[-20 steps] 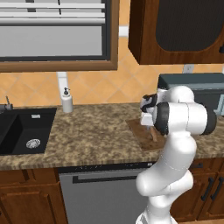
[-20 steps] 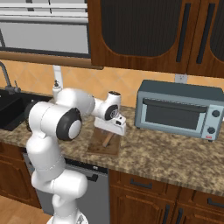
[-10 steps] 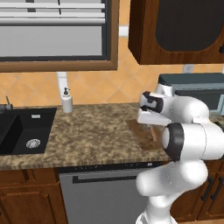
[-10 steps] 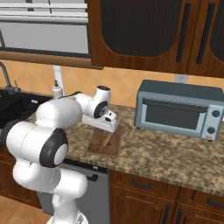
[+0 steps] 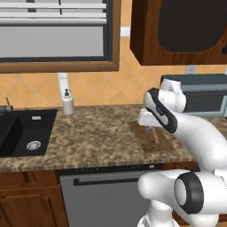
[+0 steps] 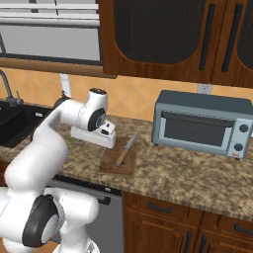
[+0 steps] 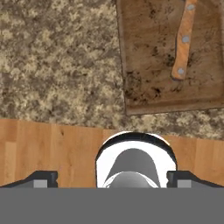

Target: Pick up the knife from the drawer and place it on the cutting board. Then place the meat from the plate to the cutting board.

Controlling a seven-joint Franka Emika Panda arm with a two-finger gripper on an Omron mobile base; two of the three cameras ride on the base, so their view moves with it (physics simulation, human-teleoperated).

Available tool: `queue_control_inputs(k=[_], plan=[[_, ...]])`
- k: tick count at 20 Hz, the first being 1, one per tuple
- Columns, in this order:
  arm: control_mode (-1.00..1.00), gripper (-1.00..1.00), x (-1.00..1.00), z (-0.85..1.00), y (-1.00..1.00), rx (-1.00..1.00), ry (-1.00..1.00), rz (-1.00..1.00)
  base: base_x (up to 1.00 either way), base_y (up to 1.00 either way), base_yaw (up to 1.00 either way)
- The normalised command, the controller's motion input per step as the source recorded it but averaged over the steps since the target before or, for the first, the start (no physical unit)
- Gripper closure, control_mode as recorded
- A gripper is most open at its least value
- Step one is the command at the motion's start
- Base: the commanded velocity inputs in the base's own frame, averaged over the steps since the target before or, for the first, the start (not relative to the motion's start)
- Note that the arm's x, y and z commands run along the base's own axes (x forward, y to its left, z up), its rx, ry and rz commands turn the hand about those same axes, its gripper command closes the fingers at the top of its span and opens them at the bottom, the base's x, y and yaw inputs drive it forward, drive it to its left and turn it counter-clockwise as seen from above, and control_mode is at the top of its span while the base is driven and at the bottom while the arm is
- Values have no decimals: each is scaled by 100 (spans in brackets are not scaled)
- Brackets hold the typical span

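End effector (image 7: 112, 179) fully spread and holding nothing, its dark fingertips (image 7: 41, 178) far apart at the bottom of the hand view. Knife (image 6: 126, 148) lying flat on the cutting board (image 6: 111, 165), wooden handle toward 1 o'clock from the end effector in the hand view. Cutting board resting on the speckled counter (image 6: 183, 178); toaster oven (image 6: 202, 129) at 3 o'clock of it in the right base view.

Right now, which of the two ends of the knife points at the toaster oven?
The grey blade end of the knife on the cutting board; the tan handle end points toward the counter's front edge, away from the toaster oven.
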Motion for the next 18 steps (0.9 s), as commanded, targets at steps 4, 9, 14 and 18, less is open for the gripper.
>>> queue_control_inputs(k=[4,9,14,18], plan=[[-100,-100,-100,51,33,0,-14,6,0,0,0],[-100,-100,-100,41,30,4,-17,7,0,0,0],[-100,-100,-80,27,28,5,-12,10,0,0,0],[100,-100,-27,21,5,0,-2,8,-7,1,3]])
